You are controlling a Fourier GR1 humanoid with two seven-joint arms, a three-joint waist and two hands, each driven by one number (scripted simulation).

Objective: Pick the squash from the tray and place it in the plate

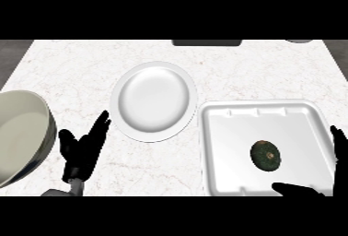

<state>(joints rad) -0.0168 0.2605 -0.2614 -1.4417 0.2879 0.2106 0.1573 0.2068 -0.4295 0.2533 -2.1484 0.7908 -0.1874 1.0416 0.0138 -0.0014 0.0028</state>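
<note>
A small dark green squash (266, 155) lies in the white tray (231, 138) at the right, near its middle. A white plate (153, 101) with nothing on it sits on the marble counter, left of the tray. My right hand (338, 152) shows at the right edge, open, its fingers (339, 143) beside the tray's right rim and its thumb (297, 189) over the tray's near edge; the squash lies left of the hand's opening, untouched. My left hand (83, 150) rests open at the lower left, fingers up, just left of the plate.
A large pale bowl (20, 133) sits at the left edge of the counter, close to my left hand. A dark object (207, 43) lies at the counter's far edge, and a small grey thing (297, 41) at the far right.
</note>
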